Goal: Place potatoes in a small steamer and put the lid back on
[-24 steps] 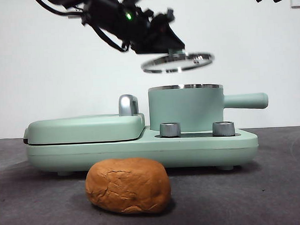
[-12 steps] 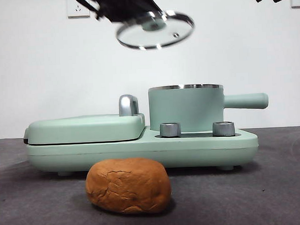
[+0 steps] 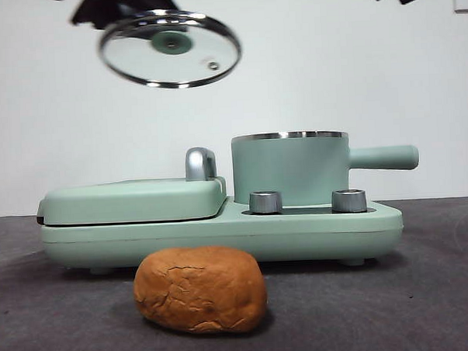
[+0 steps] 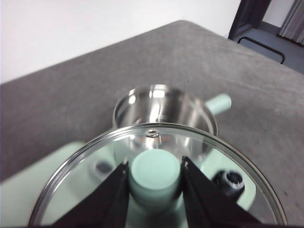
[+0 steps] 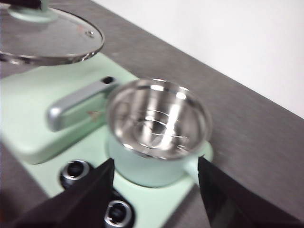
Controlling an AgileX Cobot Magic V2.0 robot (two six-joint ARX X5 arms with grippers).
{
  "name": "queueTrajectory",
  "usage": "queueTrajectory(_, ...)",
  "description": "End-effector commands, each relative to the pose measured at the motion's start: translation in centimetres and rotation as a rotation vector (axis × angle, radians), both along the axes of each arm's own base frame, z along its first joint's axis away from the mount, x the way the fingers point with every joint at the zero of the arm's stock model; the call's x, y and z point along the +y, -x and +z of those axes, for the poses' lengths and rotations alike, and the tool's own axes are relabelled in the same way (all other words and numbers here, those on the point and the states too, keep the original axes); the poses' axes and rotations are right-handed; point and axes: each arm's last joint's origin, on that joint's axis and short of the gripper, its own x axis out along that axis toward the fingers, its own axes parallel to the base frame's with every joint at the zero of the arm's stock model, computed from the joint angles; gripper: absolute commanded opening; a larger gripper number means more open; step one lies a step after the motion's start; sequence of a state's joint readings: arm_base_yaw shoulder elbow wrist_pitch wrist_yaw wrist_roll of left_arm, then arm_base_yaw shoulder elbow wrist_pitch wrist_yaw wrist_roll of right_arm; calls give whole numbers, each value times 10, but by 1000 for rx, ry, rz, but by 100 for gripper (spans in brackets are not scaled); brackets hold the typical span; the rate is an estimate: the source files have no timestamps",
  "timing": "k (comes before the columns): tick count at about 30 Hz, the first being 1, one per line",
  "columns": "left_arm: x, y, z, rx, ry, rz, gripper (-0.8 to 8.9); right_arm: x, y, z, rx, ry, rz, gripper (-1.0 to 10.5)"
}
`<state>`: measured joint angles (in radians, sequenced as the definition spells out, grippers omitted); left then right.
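So the lid (image 3: 170,48) has swung away from the small steamer (image 3: 290,169) over the last second, its knob pinched between our left gripper (image 4: 155,175) jaws. The pot's open, while the potato (image 3: 200,290) sits untouched on the table. Our right gripper (image 5: 154,183) hangs spread-open and empty above the steamer.

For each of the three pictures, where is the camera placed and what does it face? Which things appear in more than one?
Front view: low at table height, facing the potato and cooker; dark arm parts at the top.
Left wrist view: on the left arm, looking down at the lid; left gripper clamps its knob.
Right wrist view: on the right arm, above the open steamer; right gripper open.
All three share lid and steamer.
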<state>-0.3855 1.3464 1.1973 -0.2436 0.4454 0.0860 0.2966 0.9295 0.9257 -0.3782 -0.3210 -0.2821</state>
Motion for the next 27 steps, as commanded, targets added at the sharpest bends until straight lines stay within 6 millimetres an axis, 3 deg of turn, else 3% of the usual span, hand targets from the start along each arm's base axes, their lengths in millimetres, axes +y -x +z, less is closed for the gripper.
queueTrajectory(1, 14, 20, 6, -53, 30, 16, 10, 12, 4, 6, -11, -17, 63, 279)
queueTrajectory(7, 42, 57, -3, -44, 48, 97, 10, 42, 11, -3, 50, -2, 250, 281)
queueTrajectory(13, 61, 78, 3, -41, 38, 165, 10, 77, 14, -24, 162, 62, 405, 340)
queueTrajectory(21, 67, 87, 9, -68, 47, 187, 9, 120, 12, -70, 375, 210, 535, 340)
queueTrajectory(27, 67, 87, 9, -66, 43, 186, 9, 145, 11, -102, 437, 304, 605, 385)
